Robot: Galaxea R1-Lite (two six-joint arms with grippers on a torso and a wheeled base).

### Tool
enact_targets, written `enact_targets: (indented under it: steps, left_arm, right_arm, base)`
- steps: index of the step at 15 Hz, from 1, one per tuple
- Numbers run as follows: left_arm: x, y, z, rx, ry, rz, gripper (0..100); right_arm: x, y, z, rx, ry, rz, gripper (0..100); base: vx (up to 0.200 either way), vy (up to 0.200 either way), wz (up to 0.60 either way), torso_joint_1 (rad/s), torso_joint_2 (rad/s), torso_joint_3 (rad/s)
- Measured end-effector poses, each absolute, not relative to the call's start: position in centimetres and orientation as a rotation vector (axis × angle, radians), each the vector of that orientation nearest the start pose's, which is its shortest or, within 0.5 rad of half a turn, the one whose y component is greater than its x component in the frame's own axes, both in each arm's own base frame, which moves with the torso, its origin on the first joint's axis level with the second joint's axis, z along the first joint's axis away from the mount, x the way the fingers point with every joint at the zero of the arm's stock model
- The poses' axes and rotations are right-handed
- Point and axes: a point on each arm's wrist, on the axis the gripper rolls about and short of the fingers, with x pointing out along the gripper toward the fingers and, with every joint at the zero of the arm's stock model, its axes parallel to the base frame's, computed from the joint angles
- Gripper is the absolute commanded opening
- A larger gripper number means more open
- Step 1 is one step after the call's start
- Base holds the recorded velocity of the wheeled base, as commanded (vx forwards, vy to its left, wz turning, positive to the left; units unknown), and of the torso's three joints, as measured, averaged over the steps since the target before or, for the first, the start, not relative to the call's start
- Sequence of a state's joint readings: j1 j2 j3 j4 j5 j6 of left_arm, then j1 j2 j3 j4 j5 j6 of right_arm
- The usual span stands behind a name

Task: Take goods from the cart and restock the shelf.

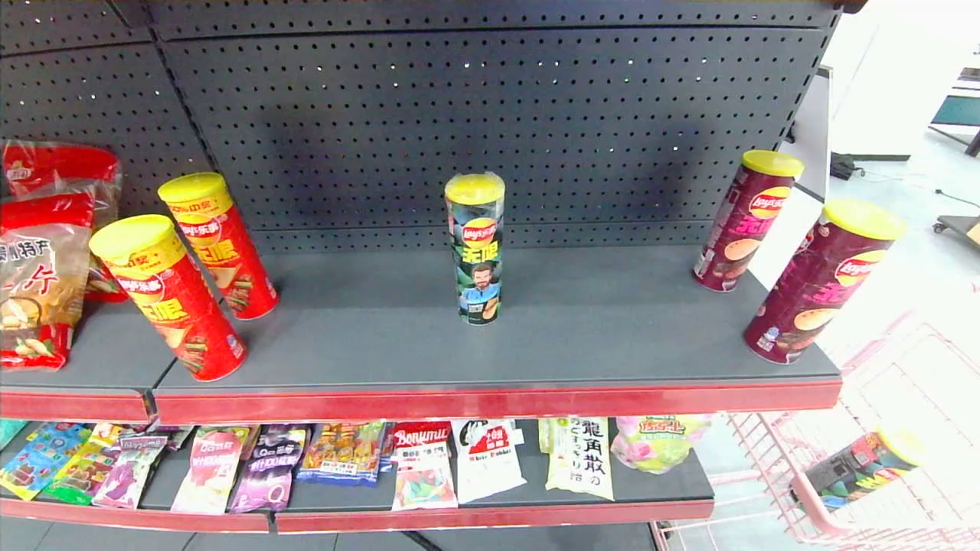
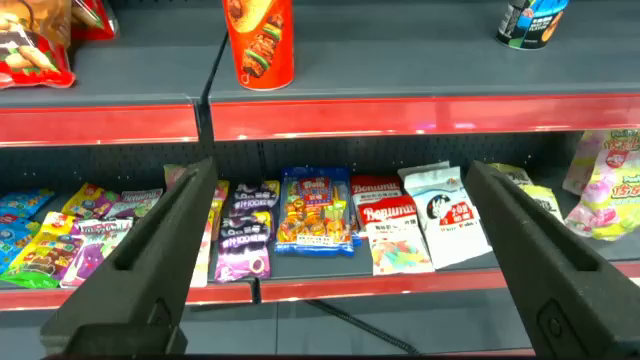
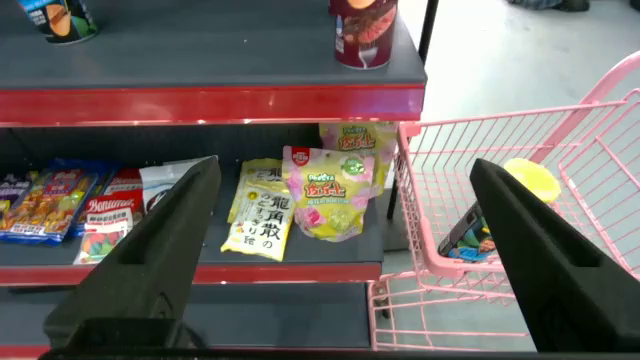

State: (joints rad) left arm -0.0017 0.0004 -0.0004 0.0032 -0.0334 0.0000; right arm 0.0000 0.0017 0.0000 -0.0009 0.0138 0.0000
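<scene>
Gaping fingers: your left gripper (image 2: 340, 175) and right gripper (image 3: 345, 170) both hang low before the lower shelf (image 1: 490, 516), fingers spread wide and empty; nothing is in hand yet.
Cart: the pink cart (image 1: 810, 501) stands to your right, just beside the shelf end; its wire wall could snag a finger if you come in at a slant.
Can in cart: the dark can (image 1: 857, 467) with a yellow lid lies tilted inside the cart; being round, it may roll or slip out if you pinch it off centre.
Lower packets: the snack packets (image 1: 429, 459) lie near the front lip, so a low lift could brush them.
Front can: the maroon can (image 1: 823, 279) stands close to the right end and front edge of the upper shelf (image 1: 597, 329); an arm rising from the cart could knock it off.
Open room: free space lies between that maroon can and the green can (image 1: 475, 249); a tall can set down tilted would likely topple.
</scene>
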Motion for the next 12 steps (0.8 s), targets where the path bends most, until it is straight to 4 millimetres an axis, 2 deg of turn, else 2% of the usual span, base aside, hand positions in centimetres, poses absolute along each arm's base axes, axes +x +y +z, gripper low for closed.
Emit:
enact_targets:
  steps: [12]
  left_arm:
    - [-2.28,-0.07,7.52,-0.001,0.004,-0.036,100]
  right_arm:
    - [-2.27,0.08,7.58,0.001,-0.001,0.037,100]
  base:
    - [0.000,-0.200,0.00,0.006,0.00,0.002]
